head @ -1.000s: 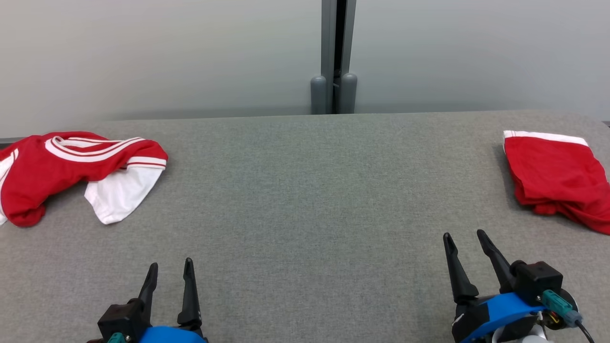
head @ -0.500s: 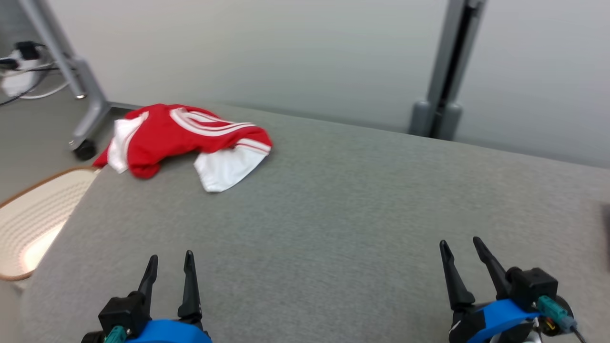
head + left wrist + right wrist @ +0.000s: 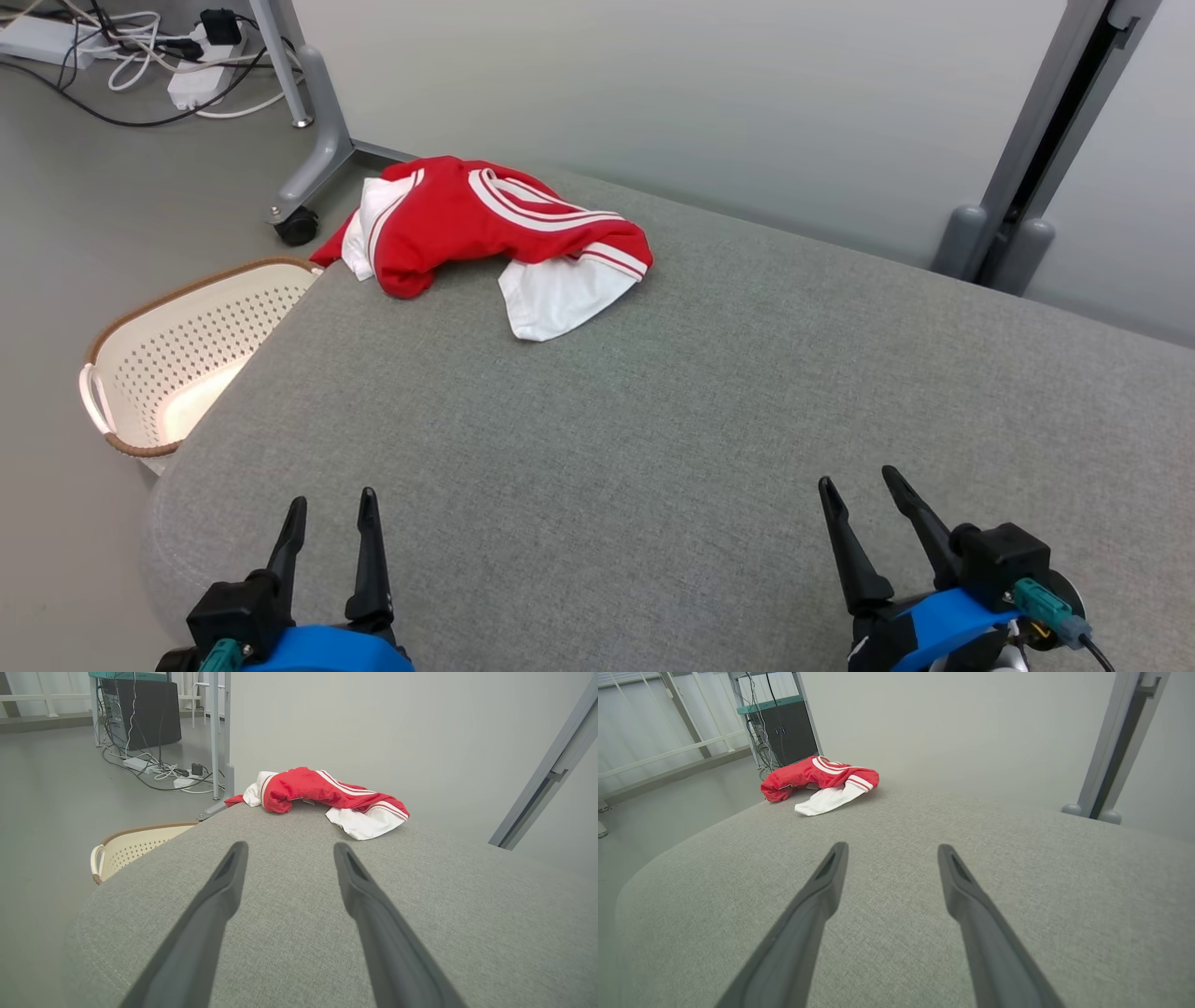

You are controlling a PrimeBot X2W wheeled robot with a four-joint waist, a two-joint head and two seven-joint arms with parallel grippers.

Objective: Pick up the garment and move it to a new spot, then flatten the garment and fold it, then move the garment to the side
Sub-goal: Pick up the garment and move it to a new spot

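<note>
The whole task is lying ahead: the garment point(image 3: 485, 233) is sitting crumpled at the table's point(image 3: 653, 420) far corner, with the left gripper point(image 3: 332, 499) and right gripper point(image 3: 857, 479) hovering open and empty, well away

The table point(image 3: 653, 401) is covered in matt, slightly rough grey woven cloth. The garment point(image 3: 467, 215) is smooth red-and-white fabric. The basket point(image 3: 187, 341) looks like perforated cream plastic with a braided rim.

Red garment point(image 3: 467, 219) (white stripes, white panels) on grey table point(image 3: 653, 420); cream basket point(image 3: 177, 345).
</note>
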